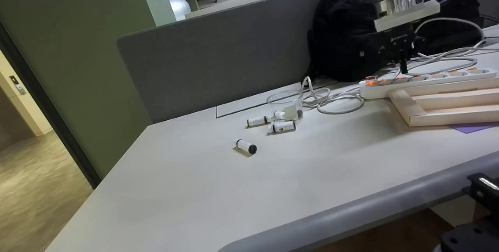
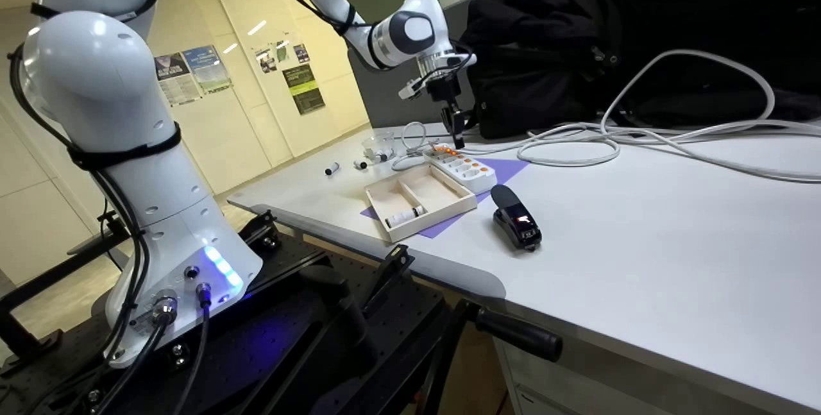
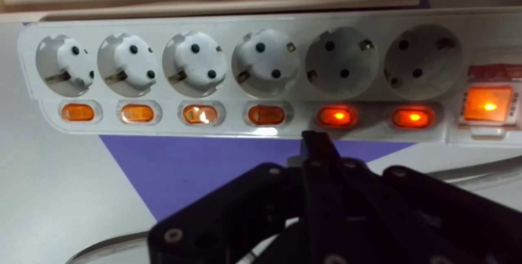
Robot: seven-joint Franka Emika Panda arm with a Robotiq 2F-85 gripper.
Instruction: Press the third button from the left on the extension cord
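Table (image 1: 175,197): I see a white top.
Purple sheet (image 3: 191,174): flat, passing beneath the extension cord (image 3: 269,97).
White cable (image 2: 689,52): looped.
Vials (image 1: 246,147): three, lying near the clear cup (image 1: 286,102).
Black device (image 2: 515,217): near the sheet.
Black backpack (image 2: 532,81): standing.

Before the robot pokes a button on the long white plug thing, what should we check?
1. Gripper shut for poking: ok, shut.
2. Gripper on a button: not ok; in the wrist view its tip shows below the row, nearest the fifth button from left.
3. Big switch on the extension cord glowing: ok.
4. Small buttons uncovered: ok, all six show.
5. Which end counts as left: cannot tell.
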